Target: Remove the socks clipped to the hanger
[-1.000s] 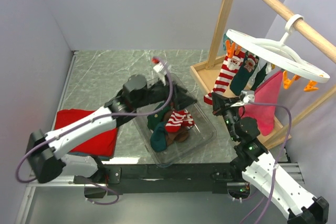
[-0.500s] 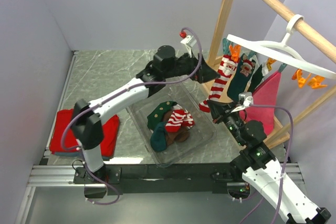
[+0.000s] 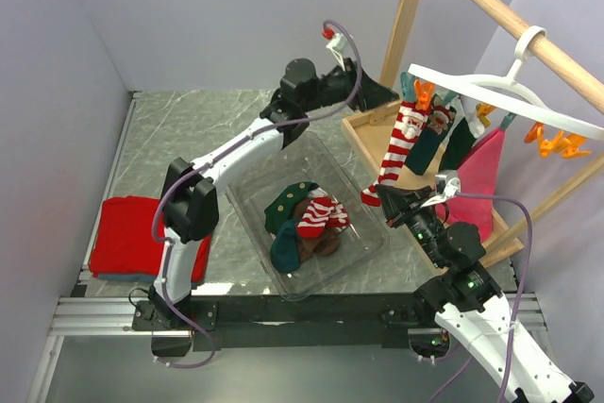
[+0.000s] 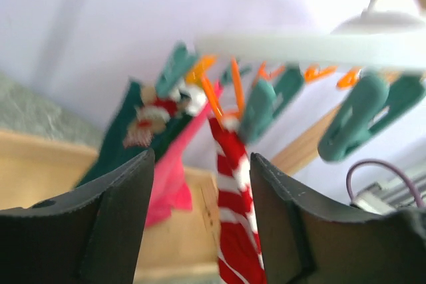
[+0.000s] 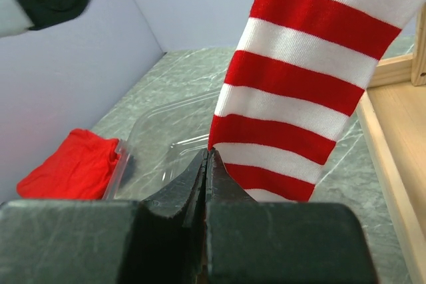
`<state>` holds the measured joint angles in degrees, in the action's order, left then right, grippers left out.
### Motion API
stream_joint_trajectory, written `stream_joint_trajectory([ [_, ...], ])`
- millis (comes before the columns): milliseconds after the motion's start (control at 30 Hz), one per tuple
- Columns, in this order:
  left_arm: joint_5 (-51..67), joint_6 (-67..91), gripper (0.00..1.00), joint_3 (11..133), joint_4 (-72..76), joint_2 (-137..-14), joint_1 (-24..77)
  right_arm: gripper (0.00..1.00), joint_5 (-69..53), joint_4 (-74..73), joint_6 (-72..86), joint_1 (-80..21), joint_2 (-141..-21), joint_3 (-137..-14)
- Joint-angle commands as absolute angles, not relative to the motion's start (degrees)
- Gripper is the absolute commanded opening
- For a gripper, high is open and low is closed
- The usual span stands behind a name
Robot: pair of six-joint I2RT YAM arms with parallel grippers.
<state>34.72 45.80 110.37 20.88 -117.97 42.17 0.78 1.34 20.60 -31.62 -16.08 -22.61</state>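
Note:
The white ring hanger point(image 3: 514, 106) hangs from the wooden rail, its rim point(image 4: 299, 48) lined with teal and orange pegs. An orange peg point(image 4: 223, 101) holds a red-and-white striped sock point(image 3: 398, 148). My left gripper point(image 3: 382, 96) is raised to it and open. Its fingers are still short of the sock point(image 4: 233, 231) just below the peg, the sock nearer the right finger. My right gripper point(image 3: 387, 207) is shut low on the same sock point(image 5: 299, 84), its tips point(image 5: 208, 152) pinching the sock's left edge. A dark green sock point(image 3: 427, 143) and a pink sock point(image 3: 472, 186) also hang clipped.
A clear plastic tray point(image 3: 363, 243) in front of the arms holds several loose socks point(image 3: 307, 224). A folded red cloth point(image 3: 132, 238) lies at the left. The wooden rail frame point(image 3: 406, 25) and its base board point(image 3: 363, 134) stand at the right, close behind the hanging socks.
My left arm swung from over the tray up to the hanger, and its jaws have narrowed short of the striped sock. The hanger has turned slightly. My right gripper stayed shut and shifted a little.

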Motion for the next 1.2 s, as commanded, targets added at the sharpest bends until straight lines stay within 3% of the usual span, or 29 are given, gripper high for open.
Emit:
stream_joint_trajectory([
  [0,38.24,55.0,0.63,112.68,32.58,-120.41,39.3,0.0,-0.35,0.26,21.09,-31.9,-14.68,-24.52],
  [100,37.79,58.88,0.64,113.1,35.85,-122.77,38.41,0.0,-0.35,-0.78,20.74,-31.9,-14.41,-24.52],
  [233,39.9,61.17,0.7,126.96,32.96,-129.54,38.76,0.0,-0.09,-0.79,20.65,-31.9,-14.5,-24.52],
  [333,39.38,63.19,0.71,130.68,33.13,-132.8,38.76,0.0,-0.09,-0.62,20.65,-31.99,-14.59,-24.61],
  [500,37.36,63.99,0.65,132.36,33.31,-134.47,39.64,0.0,-0.09,-0.35,20.57,-31.9,-14.5,-24.35],
  [733,35.33,62.85,0.65,139.21,32.88,-137.46,42.89,0.0,-0.09,-0.88,20.48,-31.9,-14.5,-24.52],
  [1167,35.16,63.11,0.59,137.2,34.45,-136.32,46.23,0.0,1.14,-1.85,20.74,-31.9,-12.48,-24.52],
])
